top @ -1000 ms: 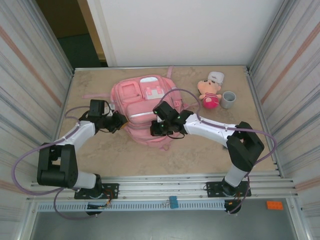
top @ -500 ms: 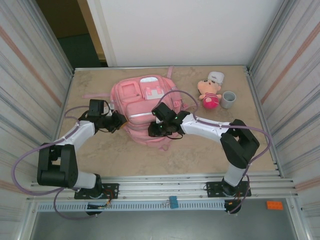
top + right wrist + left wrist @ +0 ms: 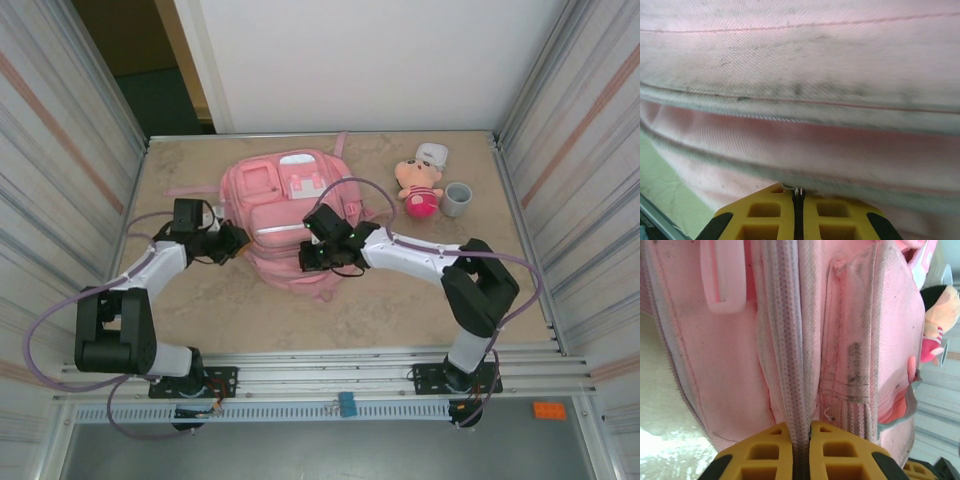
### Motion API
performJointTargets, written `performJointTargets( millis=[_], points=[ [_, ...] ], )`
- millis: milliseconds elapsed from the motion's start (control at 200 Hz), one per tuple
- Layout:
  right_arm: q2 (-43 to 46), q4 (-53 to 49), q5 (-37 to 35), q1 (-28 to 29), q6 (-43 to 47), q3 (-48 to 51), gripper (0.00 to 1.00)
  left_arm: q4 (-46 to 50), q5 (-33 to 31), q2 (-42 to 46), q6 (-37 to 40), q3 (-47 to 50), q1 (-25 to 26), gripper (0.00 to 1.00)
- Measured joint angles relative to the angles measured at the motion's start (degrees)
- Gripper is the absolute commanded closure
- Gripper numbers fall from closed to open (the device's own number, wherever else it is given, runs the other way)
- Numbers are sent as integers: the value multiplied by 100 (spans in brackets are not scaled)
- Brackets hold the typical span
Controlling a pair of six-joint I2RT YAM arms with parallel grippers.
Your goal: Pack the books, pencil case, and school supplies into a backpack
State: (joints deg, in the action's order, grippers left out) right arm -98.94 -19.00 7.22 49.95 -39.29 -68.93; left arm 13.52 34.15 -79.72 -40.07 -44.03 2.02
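The pink backpack (image 3: 290, 205) lies flat on the table, front pockets up. My left gripper (image 3: 234, 241) is at its left edge; in the left wrist view the yellow fingers (image 3: 765, 452) are shut on the pale zipper strip (image 3: 790, 340) of the backpack (image 3: 865, 340). My right gripper (image 3: 306, 257) rests on the bag's lower front. In the right wrist view it (image 3: 798, 191) is shut on a small metal zipper pull against the pink fabric (image 3: 800, 145). The books, pencil case and school supplies are out of view.
A pink plush doll (image 3: 417, 187) and a grey cup (image 3: 457, 199) stand right of the backpack, with a small white item (image 3: 432, 154) behind them. Metal walls close in both sides of the table (image 3: 400, 300).
The right gripper has slid a little left along the bag's front, and its elbow has swung inward. The left gripper has drawn slightly left and back, still shut on the zipper strip.
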Motion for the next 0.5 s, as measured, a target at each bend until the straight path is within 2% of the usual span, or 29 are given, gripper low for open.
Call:
performJointTargets(
  millis=[231, 501],
  points=[
    [341, 87, -190, 146, 192, -17, 100, 330, 103, -125, 348, -304, -603, 87],
    [210, 136, -256, 424, 249, -374, 100, 503, 166, -216, 538, -678, -1163, 75]
  ],
)
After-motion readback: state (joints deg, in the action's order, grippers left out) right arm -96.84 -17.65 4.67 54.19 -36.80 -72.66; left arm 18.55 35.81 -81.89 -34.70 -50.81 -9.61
